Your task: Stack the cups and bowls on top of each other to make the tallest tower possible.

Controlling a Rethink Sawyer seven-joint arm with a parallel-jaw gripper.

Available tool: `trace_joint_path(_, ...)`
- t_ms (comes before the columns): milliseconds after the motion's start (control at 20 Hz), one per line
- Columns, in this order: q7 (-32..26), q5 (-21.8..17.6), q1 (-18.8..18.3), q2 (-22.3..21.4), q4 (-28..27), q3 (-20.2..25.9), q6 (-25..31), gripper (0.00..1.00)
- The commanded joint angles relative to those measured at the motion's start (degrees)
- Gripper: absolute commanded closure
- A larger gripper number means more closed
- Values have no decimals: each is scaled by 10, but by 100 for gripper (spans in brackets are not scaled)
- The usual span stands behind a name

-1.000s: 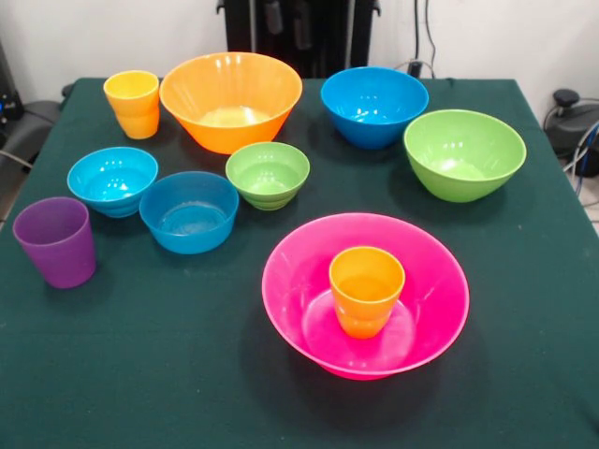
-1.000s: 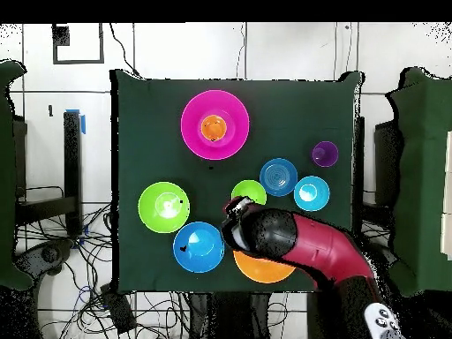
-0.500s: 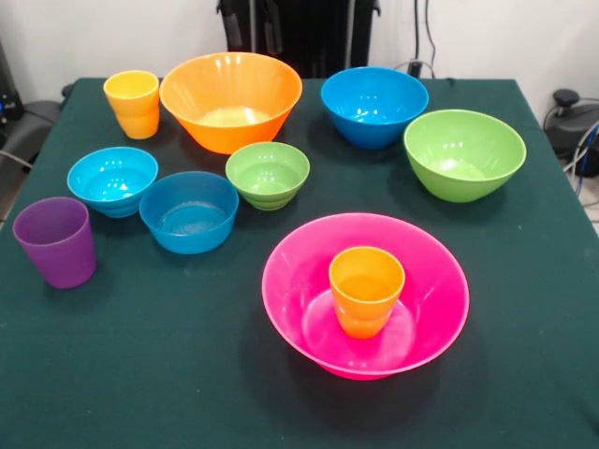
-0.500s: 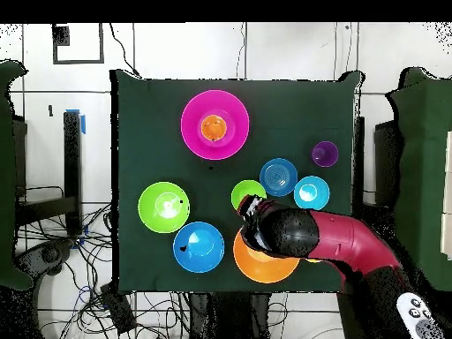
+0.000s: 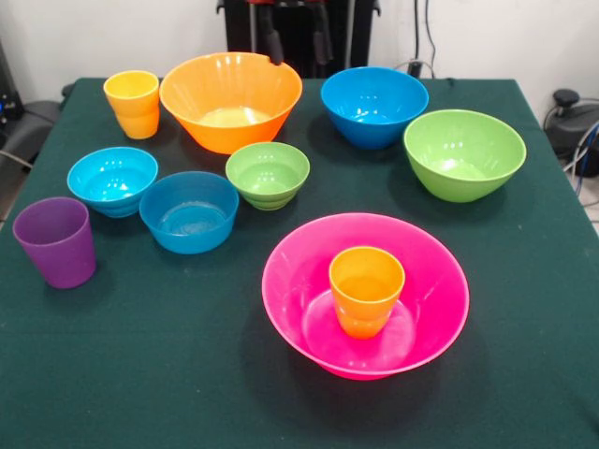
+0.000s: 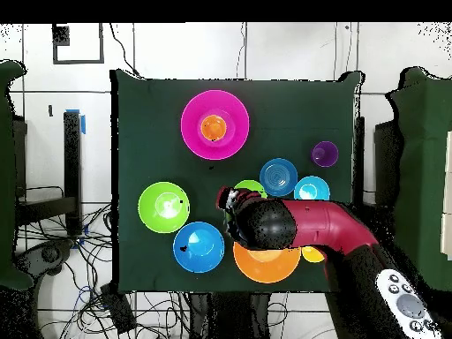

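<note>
Two claw (image 5: 296, 45) tips are showing apart and empty at the top edge, hanging above the large orange bowl (image 5: 230, 99). You're barely started: only the orange cup (image 5: 366, 289) is sitting in the pink bowl (image 5: 290, 281); everything else is waiting loose on the surface (image 5: 140, 365).

An orange cup (image 5: 366, 289) stood upright inside a large pink bowl (image 5: 430, 253) near the table's front. Behind it sat a small green bowl (image 5: 268, 174), a small blue bowl (image 5: 189, 210) touching a cyan bowl (image 5: 112, 180), and a purple cup (image 5: 55, 240). Farther back stood a yellow cup (image 5: 132, 103), a large orange bowl (image 5: 230, 99), a medium blue bowl (image 5: 374, 105) and a medium green bowl (image 5: 464, 152), all upright.
</note>
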Motion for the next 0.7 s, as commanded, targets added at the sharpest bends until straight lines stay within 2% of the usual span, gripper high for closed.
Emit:
trace_joint_path(50,-3,-27,54,35,17,27,-31,0)
trace_joint_path(300,53,-22,107,70,-43,-42,-11,0)
trace_joint_path(400,72,-22,128,68,-64,-70,0,0)
trace_joint_path(500,73,-17,133,62,-71,-85,15,0)
trace_joint_path(700,44,3,122,38,-70,-87,58,0)
